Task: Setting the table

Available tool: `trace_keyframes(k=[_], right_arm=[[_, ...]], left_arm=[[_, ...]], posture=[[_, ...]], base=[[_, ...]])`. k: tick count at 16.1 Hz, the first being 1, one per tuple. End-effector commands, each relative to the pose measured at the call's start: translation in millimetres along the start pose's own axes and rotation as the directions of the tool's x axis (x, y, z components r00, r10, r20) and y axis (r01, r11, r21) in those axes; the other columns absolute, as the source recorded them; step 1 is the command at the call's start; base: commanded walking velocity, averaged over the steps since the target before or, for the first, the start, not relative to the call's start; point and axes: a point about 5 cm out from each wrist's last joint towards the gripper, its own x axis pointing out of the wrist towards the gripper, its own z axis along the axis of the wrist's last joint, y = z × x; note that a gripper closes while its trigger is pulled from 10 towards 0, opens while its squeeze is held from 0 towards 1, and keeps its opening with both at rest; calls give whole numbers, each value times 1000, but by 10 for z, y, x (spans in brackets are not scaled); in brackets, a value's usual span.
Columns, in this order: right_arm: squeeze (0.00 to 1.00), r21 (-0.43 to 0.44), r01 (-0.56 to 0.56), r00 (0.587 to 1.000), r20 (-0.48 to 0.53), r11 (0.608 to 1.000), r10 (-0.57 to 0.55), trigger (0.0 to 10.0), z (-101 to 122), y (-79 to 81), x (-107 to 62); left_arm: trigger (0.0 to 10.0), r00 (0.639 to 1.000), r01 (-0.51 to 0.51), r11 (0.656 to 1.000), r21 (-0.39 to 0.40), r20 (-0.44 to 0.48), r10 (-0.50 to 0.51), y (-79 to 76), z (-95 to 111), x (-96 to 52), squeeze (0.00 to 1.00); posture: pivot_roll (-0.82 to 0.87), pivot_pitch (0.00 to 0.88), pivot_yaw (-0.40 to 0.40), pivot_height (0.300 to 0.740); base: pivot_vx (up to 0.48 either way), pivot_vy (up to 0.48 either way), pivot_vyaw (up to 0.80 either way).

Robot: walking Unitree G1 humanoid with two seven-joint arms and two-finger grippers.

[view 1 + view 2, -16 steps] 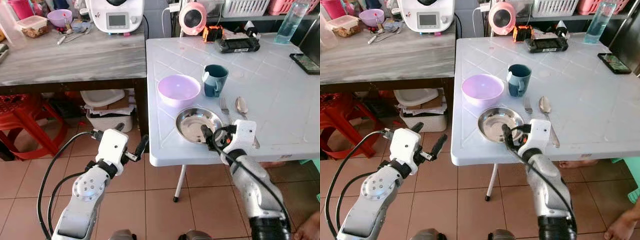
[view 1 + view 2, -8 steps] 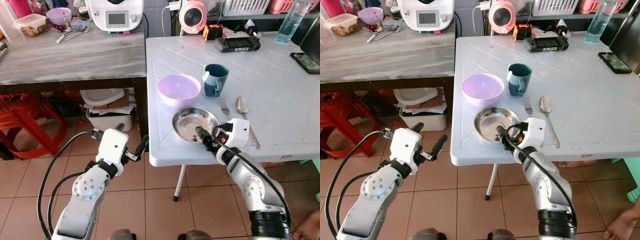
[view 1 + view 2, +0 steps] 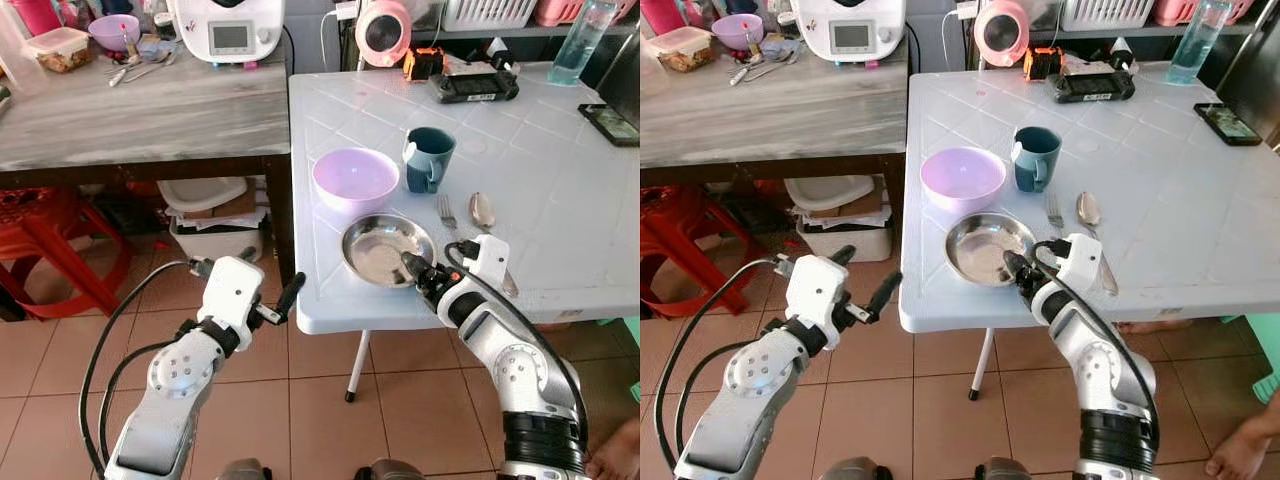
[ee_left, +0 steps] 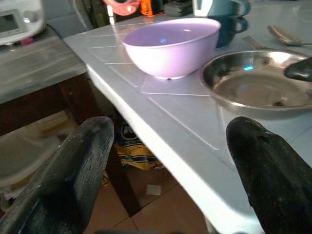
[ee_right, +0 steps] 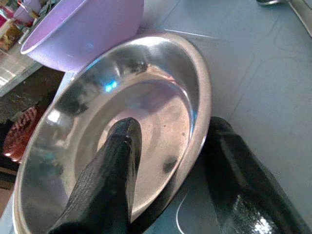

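The right gripper (image 3: 418,272) clamps the near right rim of the steel plate (image 3: 380,245), one finger inside the dish and one outside, and over the last second it has dragged the plate a little left, toward the white table's left edge. It now sits just near of the purple bowl (image 3: 355,178), with fork (image 3: 447,212) and spoon (image 3: 483,210) to its right, so the setting looks nearly squared up. The left gripper (image 3: 272,296) hangs spread and empty beside the table's left edge.
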Motion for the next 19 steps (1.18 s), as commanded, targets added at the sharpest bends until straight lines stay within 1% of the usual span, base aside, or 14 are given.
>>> trace_keyframes(k=[1,2,3,5,7,12,15,16,17,18,19], right_arm=[[0,45,-11,996,-91,999,15,0,-171,33,27],[0,48,-15,995,-98,999,19,0,-177,37,27],[0,66,-7,993,-121,998,15,0,-202,24,25],[0,95,6,991,-134,995,6,0,-209,4,19],[0,91,25,992,-127,996,-13,0,-198,-15,19],[0,113,35,990,-138,993,-19,0,-210,0,22],[0,102,88,986,-148,991,-72,0,-236,-48,3],[0,125,114,986,-132,986,-98,0,-237,-71,-5],[0,120,121,989,-96,985,-110,0,-212,-74,-17],[0,86,108,992,-79,990,-101,0,-207,-46,-23],[0,53,111,993,-41,992,-109,10000,-207,0,-40]], left_arm=[[10000,1000,15,1000,12,4,-15,6,33,1,0],[10000,1000,17,1000,12,3,-17,6,31,-1,0],[10000,1000,27,1000,9,0,-27,1,28,-2,0],[10000,999,43,999,5,-3,-43,-10,26,-4,0],[10000,999,49,999,3,-6,-49,-15,25,-5,0],[10000,998,59,998,1,-7,-59,-26,25,-2,0],[10000,998,61,998,-3,-4,-61,-35,27,8,0],[10000,998,62,998,-1,-2,-62,-35,27,10,0],[10000,1000,25,1000,18,-2,-25,-1,15,12,0],[10000,1000,-11,1000,26,-20,12,27,-14,21,0],[10000,999,-39,999,5,-34,40,46,-51,30,0]], posture=[[41,18,38,740],[42,16,37,740],[41,18,38,740],[41,18,38,740],[40,18,39,740],[40,19,34,740],[36,18,30,740],[35,17,29,740],[35,14,29,740],[34,10,27,740],[31,2,24,740]], base=[[0,0,0],[0,0,0],[0,0,0],[0,0,0],[0,0,0],[0,0,0],[0,0,0],[0,0,0],[0,0,0],[0,0,0],[0,0,0]])
